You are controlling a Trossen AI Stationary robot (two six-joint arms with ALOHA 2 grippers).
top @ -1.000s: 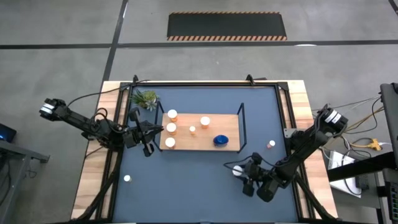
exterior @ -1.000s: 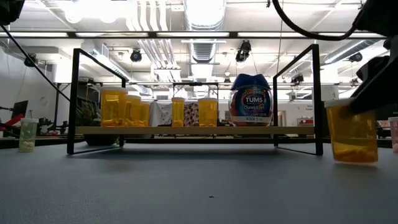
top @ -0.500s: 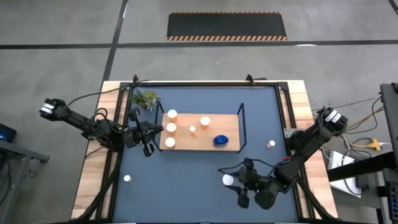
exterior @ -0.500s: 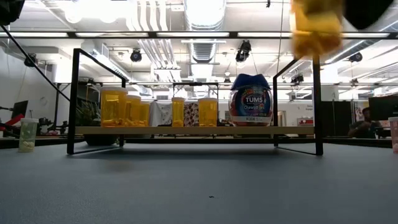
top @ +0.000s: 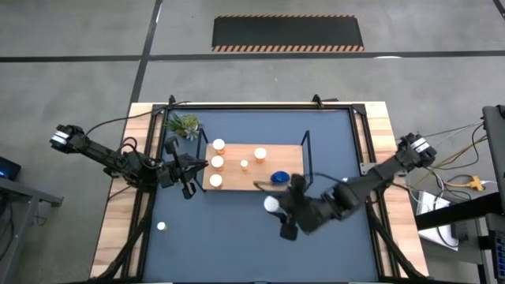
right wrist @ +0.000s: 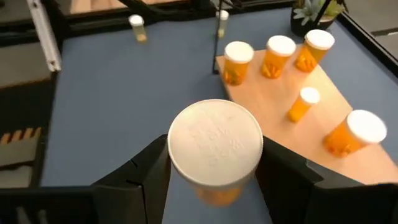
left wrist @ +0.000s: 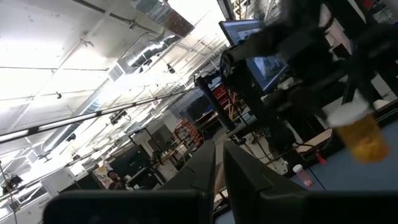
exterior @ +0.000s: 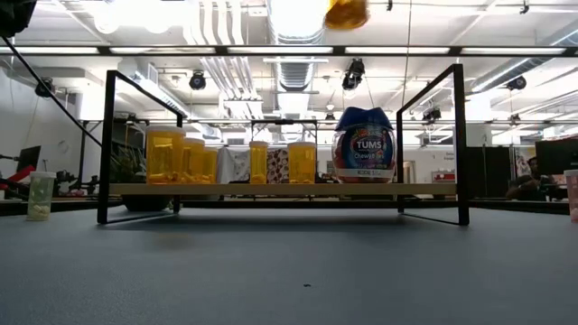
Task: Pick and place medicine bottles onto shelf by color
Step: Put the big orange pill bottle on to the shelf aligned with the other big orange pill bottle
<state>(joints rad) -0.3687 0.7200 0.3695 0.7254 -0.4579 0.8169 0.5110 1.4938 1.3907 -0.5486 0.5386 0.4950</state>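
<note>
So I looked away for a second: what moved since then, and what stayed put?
The right gripper, holding an orange bottle, lifted it off the mat and carried it left toward the shelf. The left gripper stayed shut beside the shelf; the shelved bottles didn't move.

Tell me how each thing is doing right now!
Right pincer: holding orange bottle, lifted above the mat.
Left pincer: shut, empty, beside the shelf.
Orange bottles on shelf: upright, capped.
Blue bottle: upright on shelf.
Small bottle: standing on mat.
</note>
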